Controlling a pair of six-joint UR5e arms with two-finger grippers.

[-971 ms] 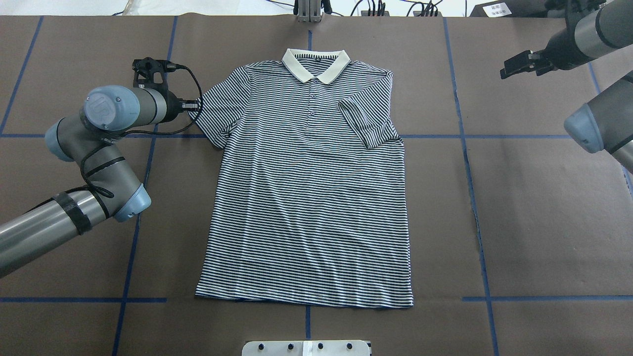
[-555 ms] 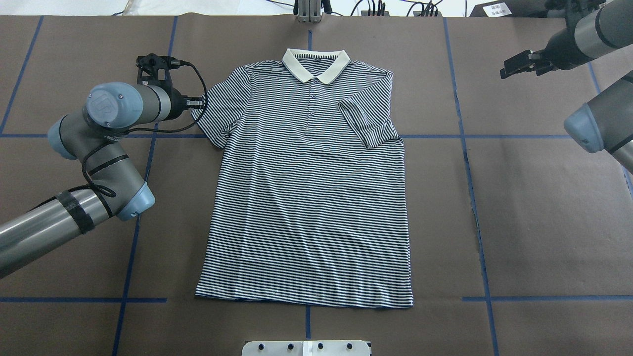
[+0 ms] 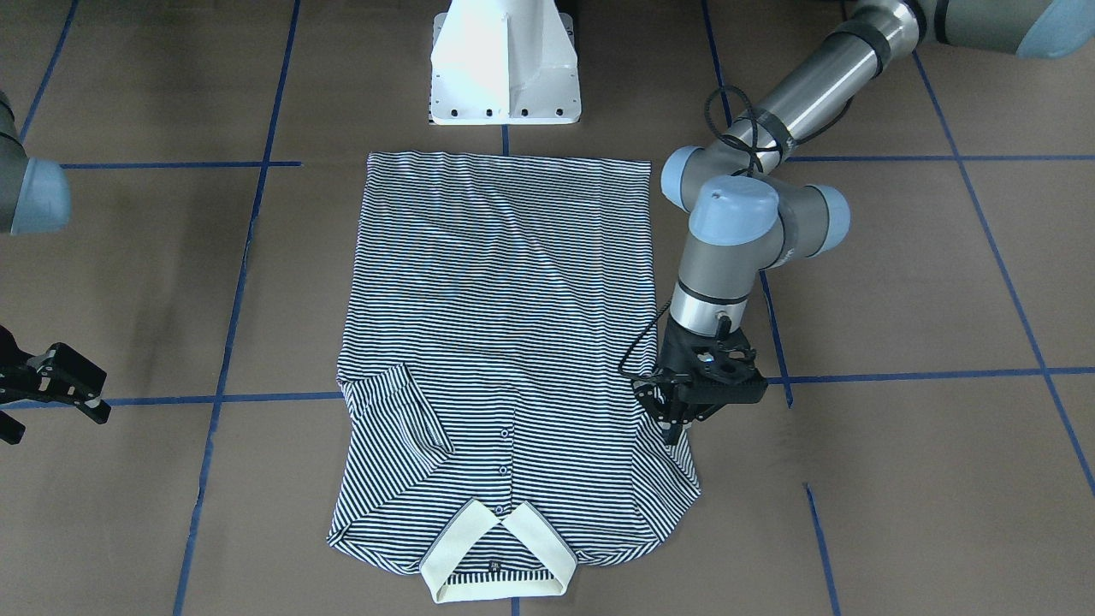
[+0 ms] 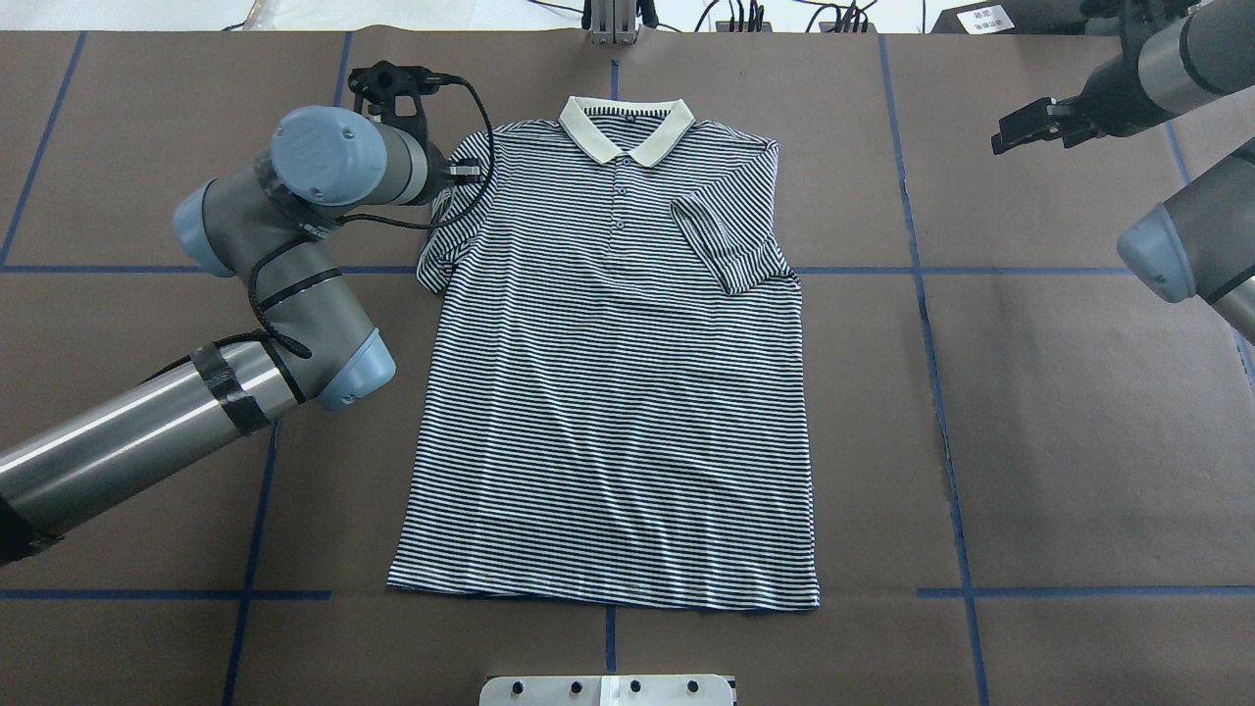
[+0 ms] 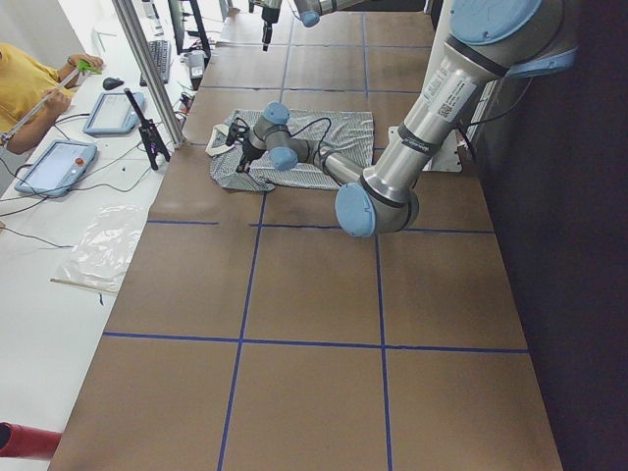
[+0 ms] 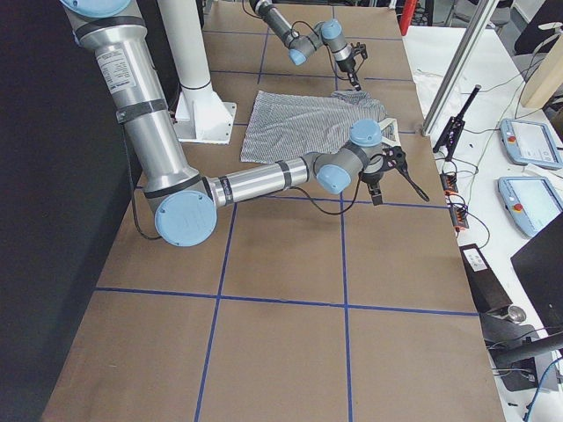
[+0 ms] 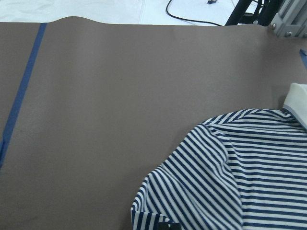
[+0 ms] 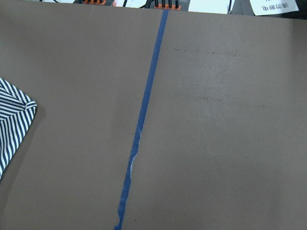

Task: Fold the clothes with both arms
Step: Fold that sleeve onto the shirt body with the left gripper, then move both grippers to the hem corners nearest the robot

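The striped polo shirt (image 4: 618,392) lies flat, front up, with its cream collar (image 4: 627,123) at the far side. It also shows in the front-facing view (image 3: 496,282). Its right sleeve (image 4: 726,240) is folded in over the chest. My left gripper (image 3: 676,423) is shut on the left sleeve (image 4: 446,235), whose edge is bunched up and drawn in; the left wrist view shows a fingertip on the sleeve hem (image 7: 167,225). My right gripper (image 3: 53,423) is open and empty, off the shirt, above the bare mat.
The white pedestal base (image 3: 505,60) stands at the near edge behind the shirt's hem. A metal post (image 4: 613,20) and cables sit at the far edge. Blue tape lines (image 8: 144,110) cross the brown mat. A side table with tablets (image 5: 59,167) stands beyond.
My left arm has moved right and toward the collar side, dragging the left sleeve in toward the shirt's body. The right arm has not moved.
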